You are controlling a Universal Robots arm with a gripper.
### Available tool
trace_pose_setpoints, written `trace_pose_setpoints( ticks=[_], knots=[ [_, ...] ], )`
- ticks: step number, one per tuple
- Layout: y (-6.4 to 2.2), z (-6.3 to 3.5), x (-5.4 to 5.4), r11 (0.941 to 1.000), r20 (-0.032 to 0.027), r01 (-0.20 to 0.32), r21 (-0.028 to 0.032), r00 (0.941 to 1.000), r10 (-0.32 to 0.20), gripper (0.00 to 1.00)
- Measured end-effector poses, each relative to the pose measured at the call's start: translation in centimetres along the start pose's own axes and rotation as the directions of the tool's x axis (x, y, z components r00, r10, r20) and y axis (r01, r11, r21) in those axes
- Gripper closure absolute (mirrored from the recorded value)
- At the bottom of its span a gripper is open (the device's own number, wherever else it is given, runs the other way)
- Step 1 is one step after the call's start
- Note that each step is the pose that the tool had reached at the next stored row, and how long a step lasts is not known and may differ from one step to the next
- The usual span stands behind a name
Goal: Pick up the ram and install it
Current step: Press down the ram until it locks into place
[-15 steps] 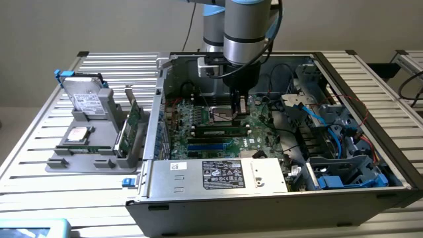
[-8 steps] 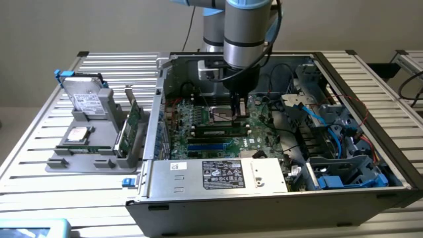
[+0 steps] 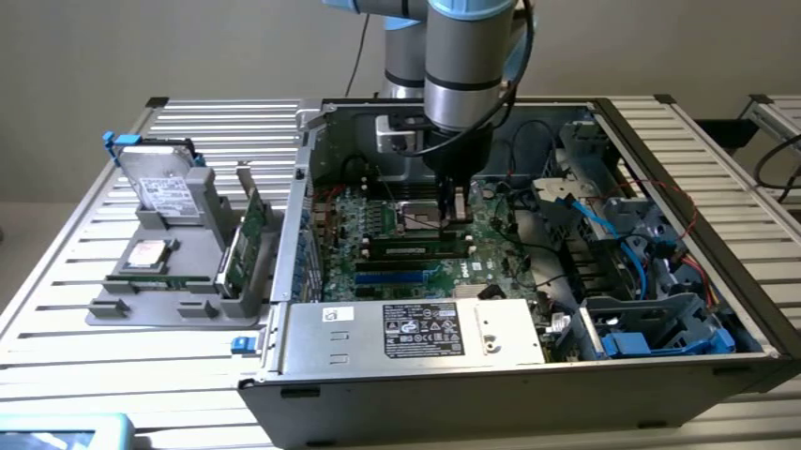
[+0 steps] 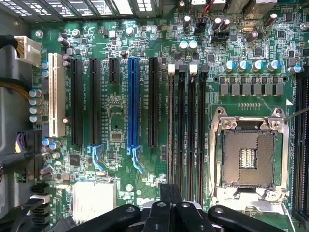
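Exterior view: the arm [image 3: 470, 56] comes straight down into an open computer case [image 3: 501, 403] that lies on its side on the slatted metal desk [image 3: 188, 122]. Its tool [image 3: 455, 216] hangs low over the motherboard [image 3: 494, 220], by the open CPU socket [image 3: 419, 222]. The ram [image 3: 419, 250] stands on edge in a slot just on the near side of that socket and runs left to right. The tool's tips are above the ram and apart from it. Nearer still sits the boxy power supply [image 3: 414, 330] with its printed label.

From the wrist view, the tool's dark fingers [image 4: 166, 193] are pressed together and grip nothing. They line up with the ram, seen edge-on as a thin brownish-green strip. It sits in the slot farthest from the socket among four parallel slots, just beside a long black slot [image 4: 153, 101]. A blue slot [image 4: 133, 101] lies one further over.

On the exterior view's left, well apart from the tool, a grey tray [image 3: 138, 309] holds a silver hard drive [image 3: 163, 187] upright and a green expansion card [image 3: 254, 230] on edge.
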State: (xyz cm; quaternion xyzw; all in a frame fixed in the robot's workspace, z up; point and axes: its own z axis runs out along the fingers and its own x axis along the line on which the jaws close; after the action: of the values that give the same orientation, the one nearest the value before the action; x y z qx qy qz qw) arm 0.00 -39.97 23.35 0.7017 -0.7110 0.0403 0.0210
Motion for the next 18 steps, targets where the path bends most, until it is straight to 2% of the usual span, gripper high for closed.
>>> trace_pose_setpoints(
  ticks=[18],
  knots=[
    [0.02, 0.63, -0.06, 1.0, -0.0017, -0.001, -0.0036, 1.0, 0.001, 0.89]
  ],
)
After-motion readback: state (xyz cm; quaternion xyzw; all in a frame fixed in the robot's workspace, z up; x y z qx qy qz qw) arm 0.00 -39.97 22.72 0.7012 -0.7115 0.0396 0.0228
